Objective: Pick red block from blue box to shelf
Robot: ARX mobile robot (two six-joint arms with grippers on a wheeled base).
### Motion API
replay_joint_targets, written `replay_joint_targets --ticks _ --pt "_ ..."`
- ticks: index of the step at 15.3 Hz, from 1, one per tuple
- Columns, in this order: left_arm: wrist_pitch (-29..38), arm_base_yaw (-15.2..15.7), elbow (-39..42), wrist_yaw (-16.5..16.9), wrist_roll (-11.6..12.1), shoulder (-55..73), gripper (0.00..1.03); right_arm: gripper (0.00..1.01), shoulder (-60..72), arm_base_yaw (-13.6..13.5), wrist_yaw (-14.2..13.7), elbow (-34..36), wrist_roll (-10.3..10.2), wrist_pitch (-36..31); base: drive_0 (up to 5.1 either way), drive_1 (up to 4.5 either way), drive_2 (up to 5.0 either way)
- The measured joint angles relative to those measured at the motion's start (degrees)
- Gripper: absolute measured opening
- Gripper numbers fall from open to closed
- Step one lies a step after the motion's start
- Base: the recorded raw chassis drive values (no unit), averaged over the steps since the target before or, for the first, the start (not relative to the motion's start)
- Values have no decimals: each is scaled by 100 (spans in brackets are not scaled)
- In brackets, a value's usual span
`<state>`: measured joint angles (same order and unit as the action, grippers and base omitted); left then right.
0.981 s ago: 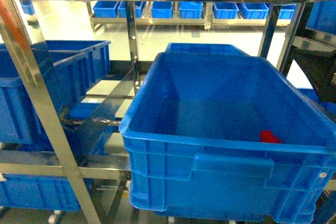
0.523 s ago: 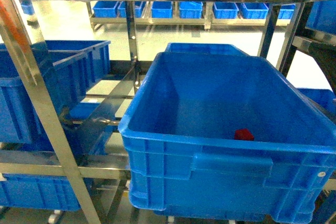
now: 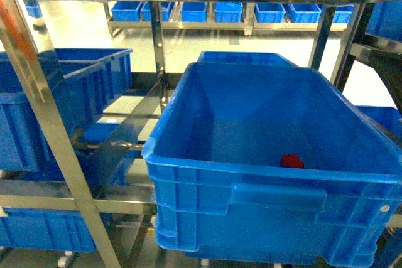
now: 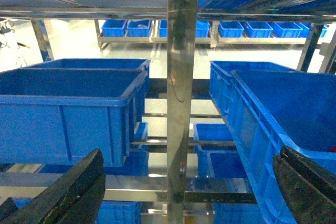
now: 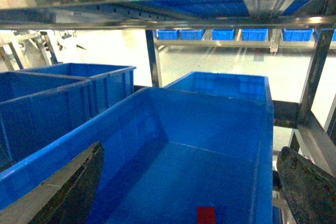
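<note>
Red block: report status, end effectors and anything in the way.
Both end effectors open, left and right, holding nothing. Red block on floor of blue box, near front wall. Nothing over it.

The head camera looks down from close above into the big blue box. The left wrist camera faces level at a steel shelf post, the box at its right. The right wrist camera looks along that box from above its near end.
</note>
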<state>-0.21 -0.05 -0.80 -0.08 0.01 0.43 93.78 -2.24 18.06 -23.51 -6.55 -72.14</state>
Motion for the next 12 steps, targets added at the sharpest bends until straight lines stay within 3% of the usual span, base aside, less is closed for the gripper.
replay_joint_targets --ticks 4,8,12 --pt "0 0 0 2 0 0 98 98 -505 83 -367 262 -68 -168 0 0 0" --pt "2 0 0 2 0 0 98 98 -1178 404 -662 968 -195 -111 0 0 0" --pt "0 0 0 2 0 0 98 98 -2918 538 -1093 1694 -232 831 0 0 0"
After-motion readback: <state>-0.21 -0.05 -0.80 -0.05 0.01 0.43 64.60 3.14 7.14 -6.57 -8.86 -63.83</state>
